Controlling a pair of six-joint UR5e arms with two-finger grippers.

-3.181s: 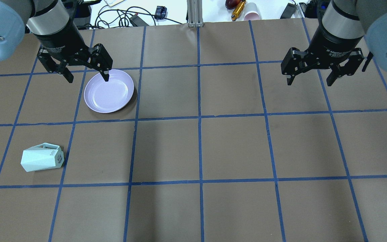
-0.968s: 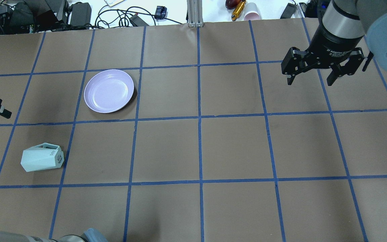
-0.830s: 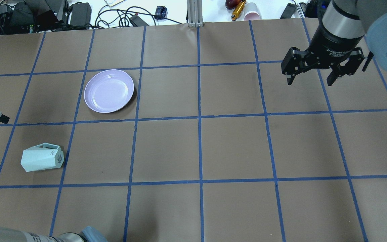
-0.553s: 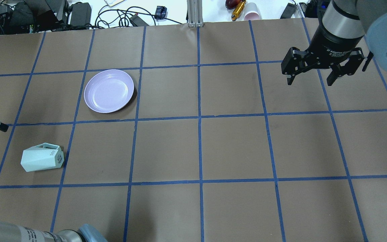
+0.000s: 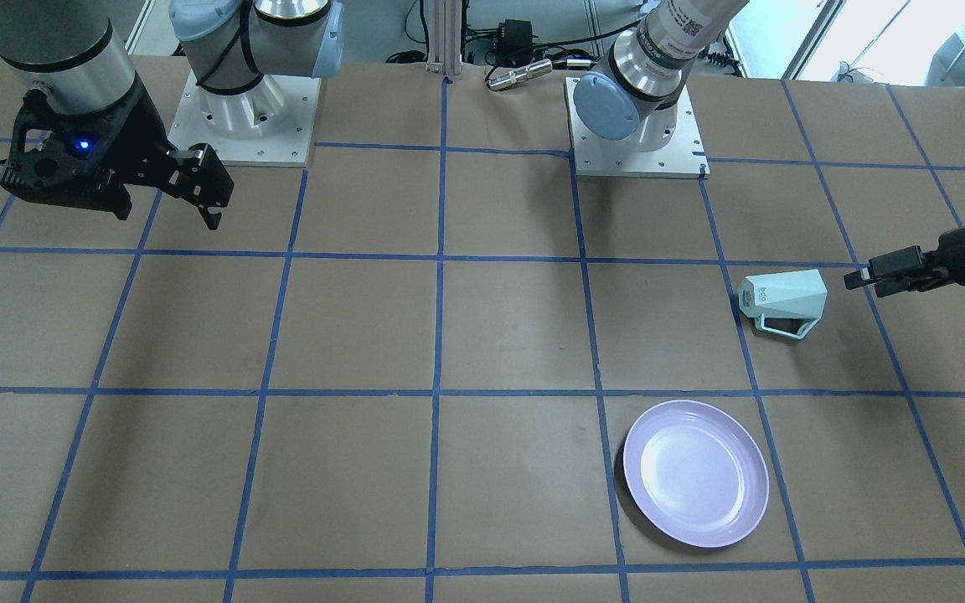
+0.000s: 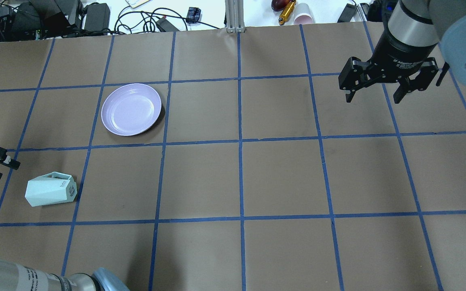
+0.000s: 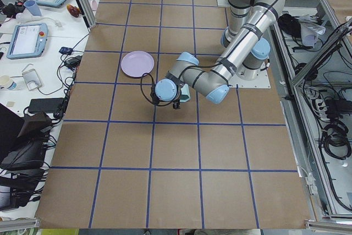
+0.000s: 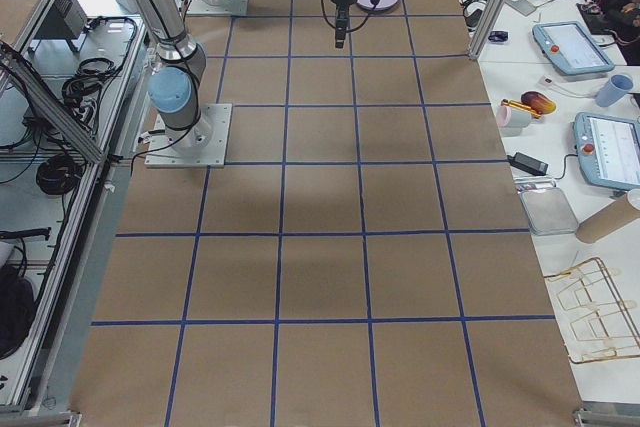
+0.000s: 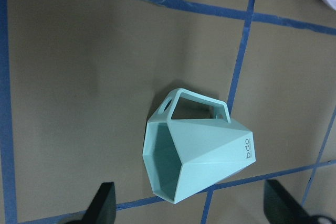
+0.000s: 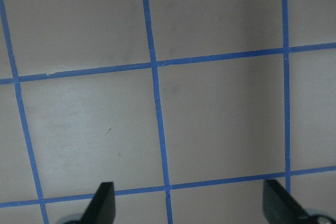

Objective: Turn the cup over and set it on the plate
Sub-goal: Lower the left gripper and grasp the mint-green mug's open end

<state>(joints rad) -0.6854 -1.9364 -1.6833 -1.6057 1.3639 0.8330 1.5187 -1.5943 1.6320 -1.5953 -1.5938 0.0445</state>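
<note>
The cup (image 6: 51,195) lies on its side at the near left of the tabletop (image 6: 281,178), inside a square of the blue tape grid (image 6: 241,141) and close to the tape line on its right. Its hexagonal mouth faces left, its base with the small dark logo faces right, and its angular handle sits on the far side. In the left wrist view the teal inside of the cup (image 9: 197,161) shows, with one dark fingertip low on either side of it and neither touching it. The left end effector (image 6: 8,170) is just to the left of the cup, near the tabletop's left edge, its fingers pointing right toward the mouth and spread apart, gripping nothing. The plate (image 6: 131,109) rests flat and bare, farther away and to the right of the cup, well apart from it, with a tape line between them. The right end effector (image 6: 372,97) hangs over the far right of the tabletop, fingers pointing down and spread wide, holding nothing; its wrist view shows only brown paper and tape lines.
</note>
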